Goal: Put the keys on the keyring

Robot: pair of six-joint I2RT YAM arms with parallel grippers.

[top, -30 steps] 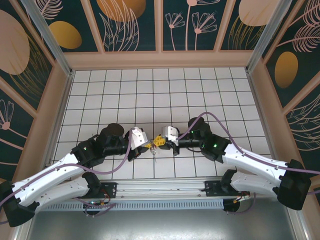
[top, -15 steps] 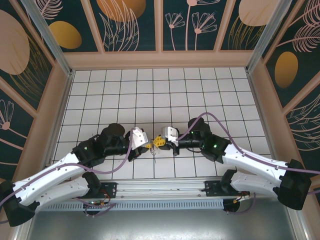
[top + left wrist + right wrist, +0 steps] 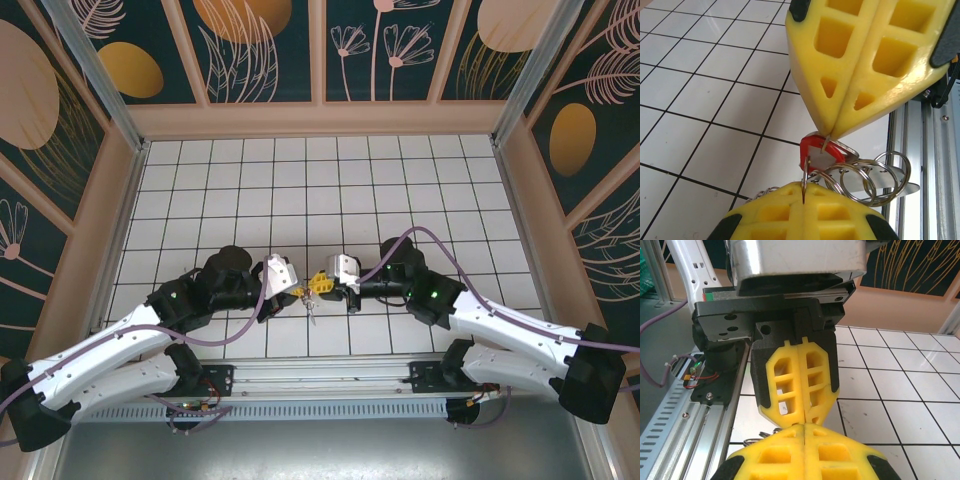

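Well above the tiles near the front edge, my left gripper (image 3: 297, 292) and right gripper (image 3: 318, 284) meet tip to tip. In the left wrist view my left gripper (image 3: 805, 187) is shut on one thin wire ring (image 3: 806, 172) of the keyring. That ring reaches into the red head of the key (image 3: 812, 150). Above it the right gripper (image 3: 830, 136) is shut on the key's thin silver part. More wire rings (image 3: 860, 181) and a flat silver piece (image 3: 895, 184) hang to the right. In the right wrist view my right gripper (image 3: 804, 428) touches the left gripper's fingers (image 3: 790, 385), which hide the key.
A short chain (image 3: 757, 192) trails from the rings at the lower left. The aluminium rail (image 3: 320, 375) with the arm bases runs just in front of the grippers. Wooden walls (image 3: 320, 118) close in the white tiled floor (image 3: 330, 190), which spreads out beyond the grippers.
Both grippers stay shut and tip to tip. The right arm has shifted very slightly; the key and rings hang in the same place.
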